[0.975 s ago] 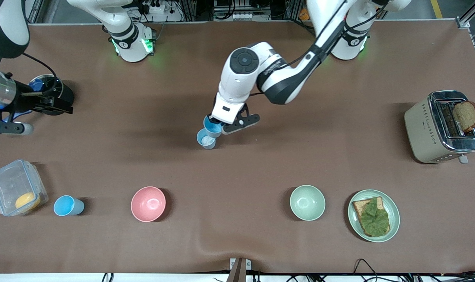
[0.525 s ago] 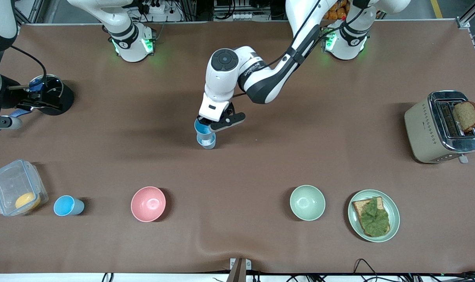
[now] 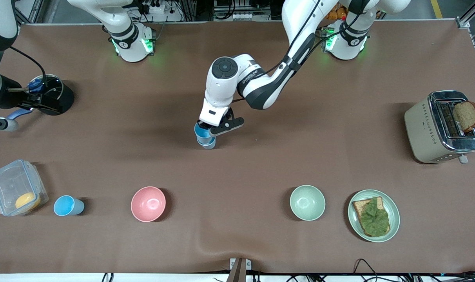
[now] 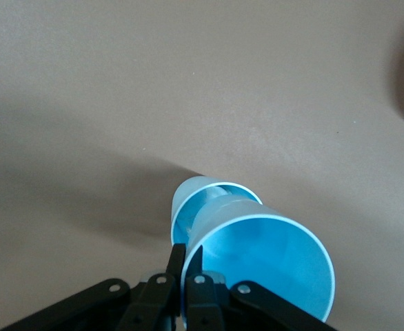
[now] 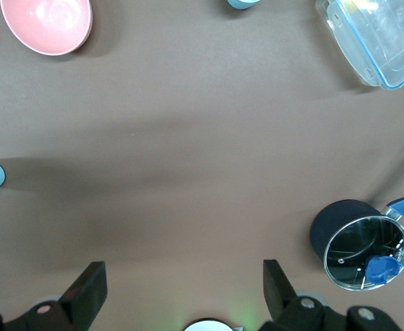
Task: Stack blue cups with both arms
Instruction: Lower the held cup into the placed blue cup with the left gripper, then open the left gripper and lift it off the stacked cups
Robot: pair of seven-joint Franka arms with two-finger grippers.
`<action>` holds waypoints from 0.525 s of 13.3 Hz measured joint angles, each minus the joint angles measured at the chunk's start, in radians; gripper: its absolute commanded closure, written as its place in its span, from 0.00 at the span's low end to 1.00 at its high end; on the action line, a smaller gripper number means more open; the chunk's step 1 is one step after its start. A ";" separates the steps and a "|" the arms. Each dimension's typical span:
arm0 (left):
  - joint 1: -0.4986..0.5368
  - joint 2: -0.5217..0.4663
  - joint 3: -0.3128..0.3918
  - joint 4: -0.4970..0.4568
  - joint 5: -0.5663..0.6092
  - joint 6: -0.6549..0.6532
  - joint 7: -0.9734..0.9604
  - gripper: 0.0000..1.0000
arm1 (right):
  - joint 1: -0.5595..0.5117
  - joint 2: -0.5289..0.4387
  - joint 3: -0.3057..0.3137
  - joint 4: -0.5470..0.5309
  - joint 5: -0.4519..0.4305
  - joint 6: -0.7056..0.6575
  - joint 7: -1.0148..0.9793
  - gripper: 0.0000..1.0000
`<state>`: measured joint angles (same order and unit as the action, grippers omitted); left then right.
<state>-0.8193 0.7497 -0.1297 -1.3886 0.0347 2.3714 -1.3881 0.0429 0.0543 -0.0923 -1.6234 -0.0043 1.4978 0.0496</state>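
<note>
My left gripper (image 3: pixel 211 129) is shut on the rim of a blue cup (image 3: pixel 201 131), one finger inside the wall and one outside. That cup sits partly down inside a second blue cup (image 3: pixel 209 144) standing mid-table. The left wrist view shows the held cup (image 4: pixel 271 269), the lower cup (image 4: pixel 188 200) under it, and my left gripper (image 4: pixel 187 258). A third blue cup (image 3: pixel 67 205) stands near the front edge at the right arm's end. My right gripper (image 3: pixel 33 101) is open and empty, up over the black pot; it also shows in the right wrist view (image 5: pixel 181 289).
A black pot with a glass lid (image 3: pixel 53 94) sits under the right gripper. Along the front stand a clear container (image 3: pixel 16 188), a pink bowl (image 3: pixel 148 203), a pale green bowl (image 3: pixel 307 202) and a plate with toast (image 3: pixel 394 215). A toaster (image 3: pixel 425 129) is at the left arm's end.
My left gripper has carried its cup over the standing cup and lowered it into it. The right gripper has shifted slightly over the pot.
</note>
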 measured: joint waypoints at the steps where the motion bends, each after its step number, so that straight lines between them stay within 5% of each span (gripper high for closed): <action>1: 0.000 0.003 0.000 0.000 0.000 0.002 0.000 0.42 | 0.000 0.000 0.000 0.000 0.000 0.000 0.002 0.00; 2: 0.000 0.003 0.002 0.000 0.000 0.002 0.000 0.29 | 0.000 0.000 0.001 0.000 0.000 0.002 0.010 0.00; 7: 0.011 -0.020 0.039 0.034 0.000 0.010 0.000 0.27 | 0.000 0.000 0.004 0.000 0.000 0.004 0.057 0.00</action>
<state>-0.8087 0.7293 -0.0909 -1.3543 0.0348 2.3819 -1.3879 0.0429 0.0543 -0.0886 -1.6232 -0.0041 1.5016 0.1065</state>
